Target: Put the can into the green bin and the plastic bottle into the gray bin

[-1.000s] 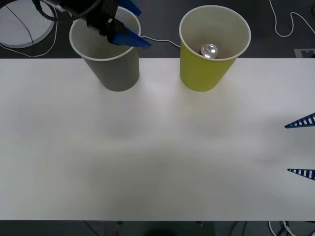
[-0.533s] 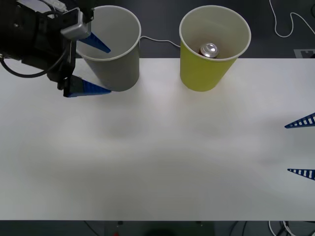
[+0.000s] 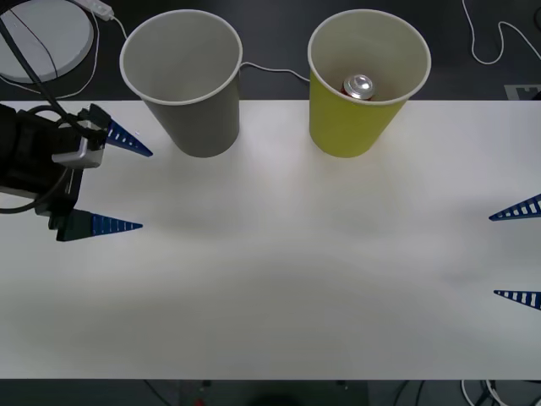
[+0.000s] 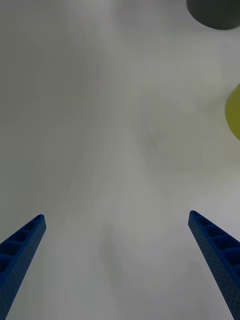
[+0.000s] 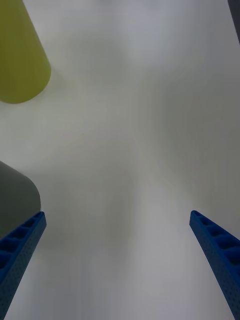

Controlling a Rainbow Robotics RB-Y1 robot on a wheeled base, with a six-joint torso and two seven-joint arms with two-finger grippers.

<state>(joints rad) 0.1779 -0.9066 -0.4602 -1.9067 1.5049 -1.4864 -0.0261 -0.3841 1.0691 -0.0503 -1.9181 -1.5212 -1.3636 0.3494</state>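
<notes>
The can [image 3: 359, 86] lies inside the green bin [image 3: 365, 85], its silver end facing up against the far inner wall, so that half of the task reads as complete. The gray bin [image 3: 183, 80] stands upright at the far edge of the desk [image 3: 279, 279], well apart from the green bin; its interior appears white and bare in the front view, and whether a plastic bottle sits deep inside cannot be told. No bottle is visible on the desk. The left gripper [image 3: 118, 182] hovers over the desk's left side, just beside the gray bin's lower wall, jaws spread wide with nothing between them. The right gripper [image 3: 517, 252] is parked at the desk's right edge, jaws likewise wide apart and holding nothing. Risks noted: the upper left finger tip points toward the gray bin's base, and a sideways sweep of that arm could clip the wall; a tall, light paper cup standing close to the far edge would likely tip or slide off. The same applies to the green bin, though the can adds some ballast. A further risk is procedural: if the bottle is not in the gray bin, the task would be judged finished when it is not. The left wrist view shows the gray bin close to its fingers [image 5: 20, 250], confirming limited clearance.
</notes>
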